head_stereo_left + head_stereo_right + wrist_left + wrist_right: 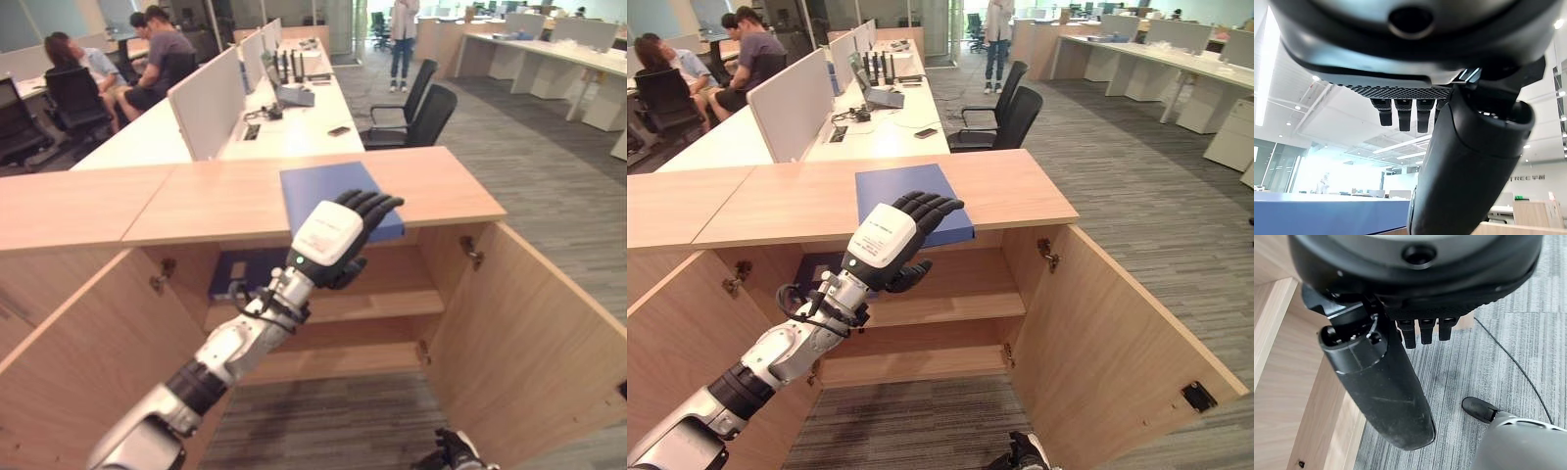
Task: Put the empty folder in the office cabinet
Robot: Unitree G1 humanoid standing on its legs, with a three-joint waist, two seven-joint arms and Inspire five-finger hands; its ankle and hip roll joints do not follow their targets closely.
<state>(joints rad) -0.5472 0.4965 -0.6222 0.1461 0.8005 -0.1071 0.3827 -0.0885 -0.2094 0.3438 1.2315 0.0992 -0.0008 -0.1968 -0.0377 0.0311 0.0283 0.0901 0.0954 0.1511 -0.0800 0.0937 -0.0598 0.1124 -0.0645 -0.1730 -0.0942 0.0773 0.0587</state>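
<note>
Reaching up from the lower left, your left hand (331, 235) lies over the near edge of the blue folder (328, 186), fingers straight over its cover and thumb below; it is open, not gripping it. That folder sits on the cabinet top (196, 201), overhanging the open cabinet. Your right hand (1400, 362) hangs low over the carpet, fingers relaxed.
</note>
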